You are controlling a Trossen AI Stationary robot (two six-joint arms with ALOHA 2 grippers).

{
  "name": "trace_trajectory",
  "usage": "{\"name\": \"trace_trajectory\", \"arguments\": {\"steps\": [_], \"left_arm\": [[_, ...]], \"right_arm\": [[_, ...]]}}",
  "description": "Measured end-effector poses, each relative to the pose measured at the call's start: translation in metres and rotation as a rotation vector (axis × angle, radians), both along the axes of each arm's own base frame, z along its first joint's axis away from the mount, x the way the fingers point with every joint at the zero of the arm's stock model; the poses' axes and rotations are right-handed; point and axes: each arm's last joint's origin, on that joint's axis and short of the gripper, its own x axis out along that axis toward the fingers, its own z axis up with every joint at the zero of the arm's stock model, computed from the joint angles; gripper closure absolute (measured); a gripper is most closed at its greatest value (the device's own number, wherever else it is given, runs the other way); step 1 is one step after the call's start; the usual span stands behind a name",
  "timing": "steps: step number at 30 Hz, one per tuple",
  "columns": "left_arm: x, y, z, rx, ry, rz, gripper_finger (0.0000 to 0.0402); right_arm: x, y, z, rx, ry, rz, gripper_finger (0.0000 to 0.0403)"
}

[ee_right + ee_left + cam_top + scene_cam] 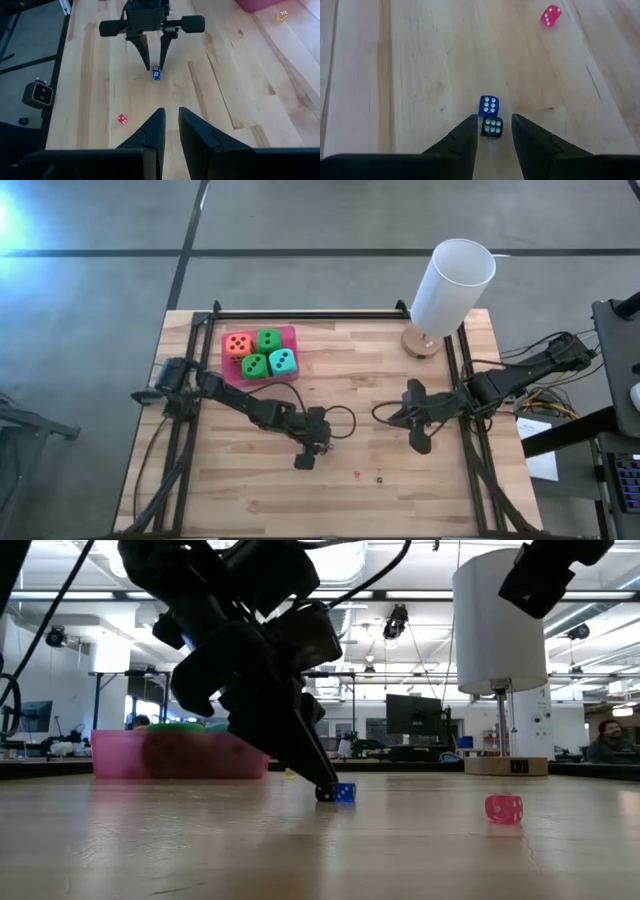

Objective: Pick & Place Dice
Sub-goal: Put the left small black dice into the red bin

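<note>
Between the narrowly parted fingers of the left gripper (493, 119), down on the wooden table (420, 75), sits a tiny hard black die (492, 127), apparently not yet pinched. A glossy blue die (489, 105) touches it just ahead, and a translucent red die (550, 15) lies farther off. Next move: close squarely without nudging the blue die. Four soft dice (259, 352) sit in the pink tray (291, 332), well behind it. The right gripper (171, 112) waits opposite, nearly closed and empty.

Pink tray (292, 332); orange die (238, 345), green dice (268, 339), teal die (283, 361), black pips.
</note>
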Motion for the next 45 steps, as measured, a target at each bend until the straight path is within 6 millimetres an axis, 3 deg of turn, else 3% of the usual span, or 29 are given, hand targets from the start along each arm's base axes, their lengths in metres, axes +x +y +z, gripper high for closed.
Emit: {"name": "trace_trajectory", "arguments": {"steps": [16, 32, 38, 45], "left_arm": [[0.002, 0.0, -0.012, 0.003, 0.015, 0.001, 0.028], [0.001, 0.0, -0.011, 0.015, 0.03, 0.007, 0.0345], [-0.008, 0.003, 0.006, 0.049, 0.066, 0.032, 0.0345], [-0.021, 0.013, 0.062, 0.062, -0.021, 0.125, 0.0345]], "right_arm": [[0.0, 0.0, -0.001, 0.003, 0.002, -0.004, 0.0351], [0.0, 0.0, -0.001, 0.013, 0.003, -0.013, 0.0351], [0.0, 0.0, -0.001, 0.013, 0.002, -0.013, 0.0351], [0.0, 0.0, -0.001, 0.009, -0.001, -0.018, 0.0351]]}}
